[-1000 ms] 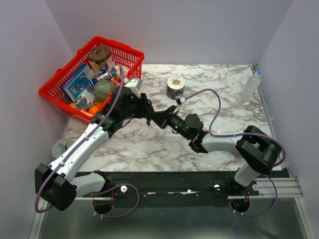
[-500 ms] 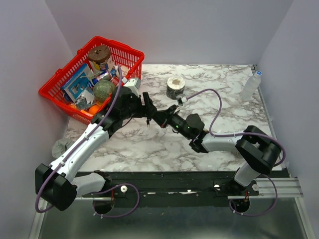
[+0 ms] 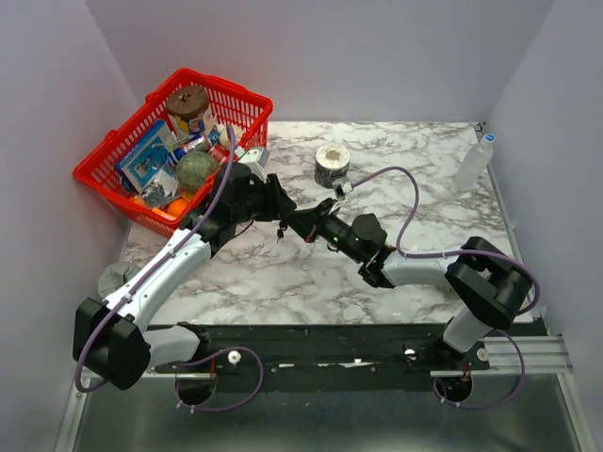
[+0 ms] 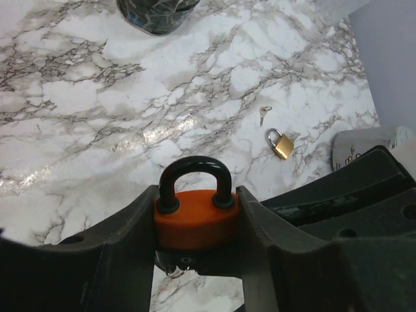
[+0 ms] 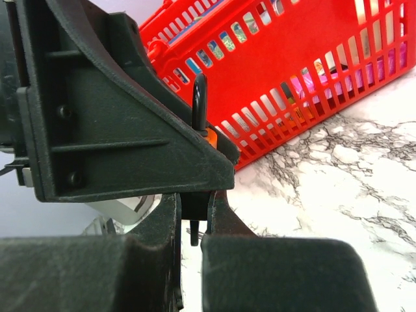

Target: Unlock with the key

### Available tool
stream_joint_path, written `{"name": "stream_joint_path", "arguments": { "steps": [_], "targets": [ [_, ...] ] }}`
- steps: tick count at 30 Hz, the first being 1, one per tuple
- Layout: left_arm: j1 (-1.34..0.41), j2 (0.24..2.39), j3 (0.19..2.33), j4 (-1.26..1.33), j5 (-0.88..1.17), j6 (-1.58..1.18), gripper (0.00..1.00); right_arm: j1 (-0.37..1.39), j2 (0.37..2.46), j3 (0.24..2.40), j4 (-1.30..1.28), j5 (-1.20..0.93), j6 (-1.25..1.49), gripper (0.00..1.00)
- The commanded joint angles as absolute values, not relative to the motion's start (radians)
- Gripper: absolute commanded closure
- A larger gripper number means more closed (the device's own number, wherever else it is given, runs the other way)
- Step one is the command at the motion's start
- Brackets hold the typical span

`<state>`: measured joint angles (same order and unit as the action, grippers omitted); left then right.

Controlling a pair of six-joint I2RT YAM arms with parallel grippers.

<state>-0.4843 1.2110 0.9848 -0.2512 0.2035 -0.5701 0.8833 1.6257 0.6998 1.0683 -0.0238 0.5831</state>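
Because the left pincer [image 4: 196, 198] clamps the orange-and-black padlock [image 4: 195, 221] only by its rounded flanks, jaws roughly half apart and the black shackle pointing away from the wrist, a turn of the key could spin the whole body between the fingers instead of turning the cylinder. A second hazard, as I judge it, is misalignment. The two arms meet nose to nose above the bench [image 4: 97, 97], and sideways drift of either one would lever on the thin blade, bending it or pulling it out of the keyway. Further right, the right pincer [image 5: 194, 201] is nearly closed on the key [image 5: 194, 208], a small hold that may slip under torque. The key sits against the lock's base, pinched between the right pincer's fingertips and just beneath the left pincer's finger. Its head looks like a small, flat black tab. The blade is hidden, so how deeply it is seated cannot be told.
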Motion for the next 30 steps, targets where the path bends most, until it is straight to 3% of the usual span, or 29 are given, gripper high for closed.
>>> {"name": "stream_joint_path", "arguments": {
  "steps": [1,4,7,8,11,15,30],
  "targets": [
    [-0.480,1.235,0.956,-0.268,0.242,-0.558,0.74,0.884,1.618,0.723,1.209,-0.041,0.568,0.99],
    [-0.479,1.246,0.957,-0.278,0.261,-0.546,1.00,0.884,1.609,0.713,1.203,-0.025,0.575,0.99],
    [-0.476,1.259,0.971,-0.285,0.282,-0.537,1.00,0.884,1.598,0.706,1.189,-0.014,0.574,0.89],
    [-0.472,1.264,0.974,-0.284,0.287,-0.535,1.00,0.882,1.594,0.704,1.184,-0.014,0.572,0.78],
    [-0.465,1.264,0.991,-0.278,0.290,-0.538,1.00,0.884,1.583,0.689,1.172,-0.014,0.565,0.60],
    [-0.437,1.252,0.991,-0.250,0.284,-0.564,1.00,0.884,1.580,0.693,1.134,-0.028,0.549,0.49],
    [-0.394,1.232,0.966,-0.198,0.299,-0.574,1.00,0.917,1.695,0.746,1.114,-0.034,0.571,0.49]
  ]
}}
